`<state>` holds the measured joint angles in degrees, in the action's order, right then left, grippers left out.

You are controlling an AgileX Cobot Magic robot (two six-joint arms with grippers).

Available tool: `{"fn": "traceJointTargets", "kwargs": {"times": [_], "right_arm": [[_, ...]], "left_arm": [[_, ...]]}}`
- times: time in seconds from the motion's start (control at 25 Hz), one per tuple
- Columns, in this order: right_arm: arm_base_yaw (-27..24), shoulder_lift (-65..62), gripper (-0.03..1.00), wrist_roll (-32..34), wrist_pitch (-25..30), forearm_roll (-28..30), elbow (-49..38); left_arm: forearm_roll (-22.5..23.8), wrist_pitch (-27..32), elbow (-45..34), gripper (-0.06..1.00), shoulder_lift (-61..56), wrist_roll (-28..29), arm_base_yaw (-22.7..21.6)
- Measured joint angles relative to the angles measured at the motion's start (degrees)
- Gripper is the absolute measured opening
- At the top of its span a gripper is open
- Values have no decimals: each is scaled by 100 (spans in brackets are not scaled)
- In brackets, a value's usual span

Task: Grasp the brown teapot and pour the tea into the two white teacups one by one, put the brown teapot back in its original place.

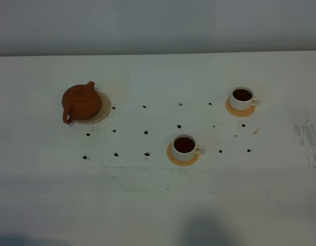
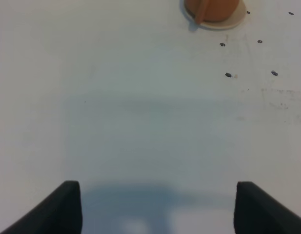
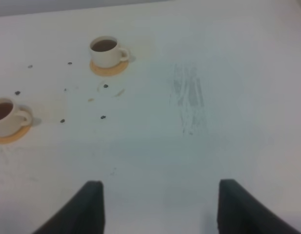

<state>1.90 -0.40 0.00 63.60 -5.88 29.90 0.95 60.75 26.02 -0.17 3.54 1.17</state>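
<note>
I see the round reddish-brown teapot (image 1: 81,103) with its lid on, sitting on its cream plate (image 1: 103,114) at the frame's left. Both white cups (image 1: 184,147) (image 1: 242,98) on tan coasters (image 1: 171,156) hold dark tea (image 1: 184,144). Both jaws hang released over bare surface (image 1: 158,200).

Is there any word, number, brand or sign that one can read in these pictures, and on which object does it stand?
None. The brown teapot, the two white teacups, their coasters and the plate bear no writing.
The black dots on the table are plain marks, not characters.
</note>
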Motion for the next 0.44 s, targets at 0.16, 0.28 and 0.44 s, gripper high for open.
{"fn": "traceJointTargets", "kwargs": {"times": [0.16, 0.28, 0.44], "right_arm": [[0, 0, 49, 0, 0, 0, 0], [0, 0, 49, 0, 0, 0, 0], [0, 0, 49, 0, 0, 0, 0]], "left_arm": [[0, 0, 0, 62, 0, 0, 0], [0, 0, 0, 62, 0, 0, 0], [0, 0, 0, 62, 0, 0, 0]]}}
